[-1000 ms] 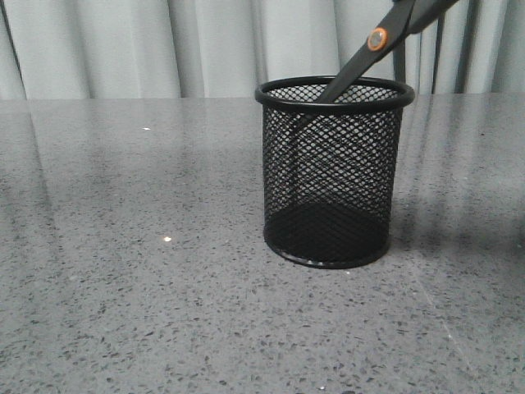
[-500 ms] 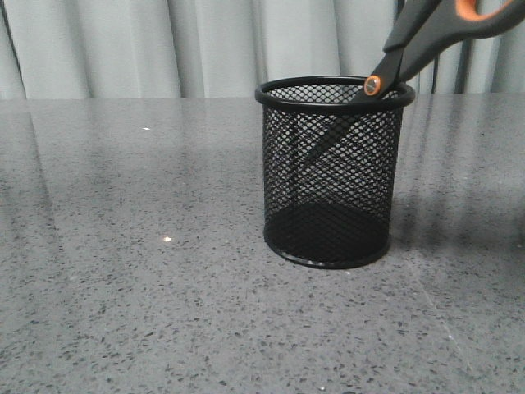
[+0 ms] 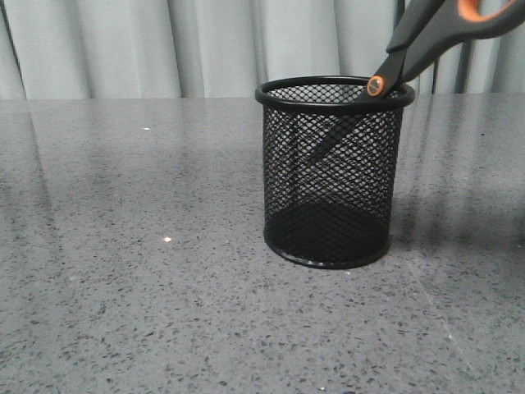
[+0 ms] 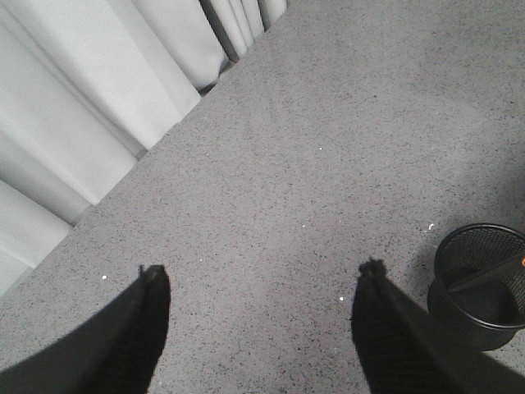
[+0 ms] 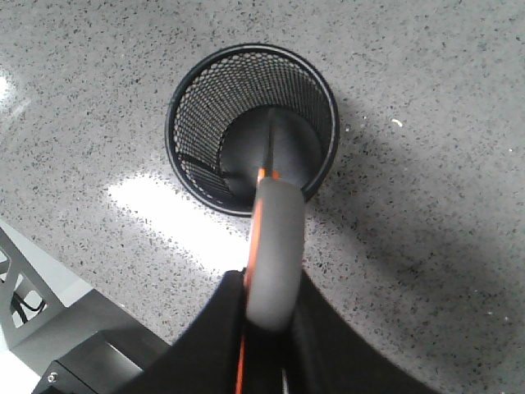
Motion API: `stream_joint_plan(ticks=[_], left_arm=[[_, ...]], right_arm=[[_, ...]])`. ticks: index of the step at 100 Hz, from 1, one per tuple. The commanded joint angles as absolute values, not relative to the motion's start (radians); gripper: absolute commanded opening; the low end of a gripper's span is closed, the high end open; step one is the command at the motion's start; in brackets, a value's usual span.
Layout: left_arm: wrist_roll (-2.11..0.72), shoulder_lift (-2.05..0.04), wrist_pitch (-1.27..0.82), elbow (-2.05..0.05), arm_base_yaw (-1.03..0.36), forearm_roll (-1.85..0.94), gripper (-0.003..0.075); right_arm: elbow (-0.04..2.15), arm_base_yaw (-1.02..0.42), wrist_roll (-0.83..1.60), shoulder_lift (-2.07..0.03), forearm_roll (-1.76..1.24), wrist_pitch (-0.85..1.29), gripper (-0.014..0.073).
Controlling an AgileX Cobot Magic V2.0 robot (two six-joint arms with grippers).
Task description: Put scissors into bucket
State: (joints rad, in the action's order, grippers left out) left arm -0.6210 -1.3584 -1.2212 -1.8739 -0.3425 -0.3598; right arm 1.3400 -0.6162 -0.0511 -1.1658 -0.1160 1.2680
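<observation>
The bucket (image 3: 332,168) stands upright on the grey speckled table in the front view. The scissors (image 3: 414,45) lean down from the upper right, blades inside the bucket, orange pivot screw at the rim, handles above it. In the right wrist view my right gripper (image 5: 271,283) is shut on the scissors' handle (image 5: 275,246), above and to one side of the bucket (image 5: 250,127), blades pointing into it. My left gripper (image 4: 258,275) is open and empty above the table, with the bucket (image 4: 484,275) off to one side. Neither gripper shows in the front view.
Pale curtains (image 3: 205,45) hang behind the table's far edge. A metal frame and dark box (image 5: 49,345) show beside the table edge in the right wrist view. Curtains (image 4: 98,98) also border the table in the left wrist view.
The scissors have come down into the bucket: the pivot screw dropped from above the rim to rim level, and the handles came into view. Little movement in the last half second.
</observation>
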Motion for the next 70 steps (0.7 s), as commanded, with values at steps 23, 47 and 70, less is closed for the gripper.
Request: stream_joint_plan(ticks=[23,47,70], left_arm=[[-0.618,-1.332,-1.166,-1.906,-0.339,-0.395,0.0441],[-0.618,-1.332,-1.166,-1.906,-0.339,-0.395,0.0441],[-0.618,-1.332,-1.168,-1.906,-0.339,-0.389,0.0441]], right_arm=[[1.364,-0.61,-0.042,-1.152,-0.113,1.295,0.0271],[1.472,-0.61,-0.042,-1.152,-0.039,1.295,0.0304],[1.602,-0.61,-0.042,-1.15,0.036,1.295,0.0304]])
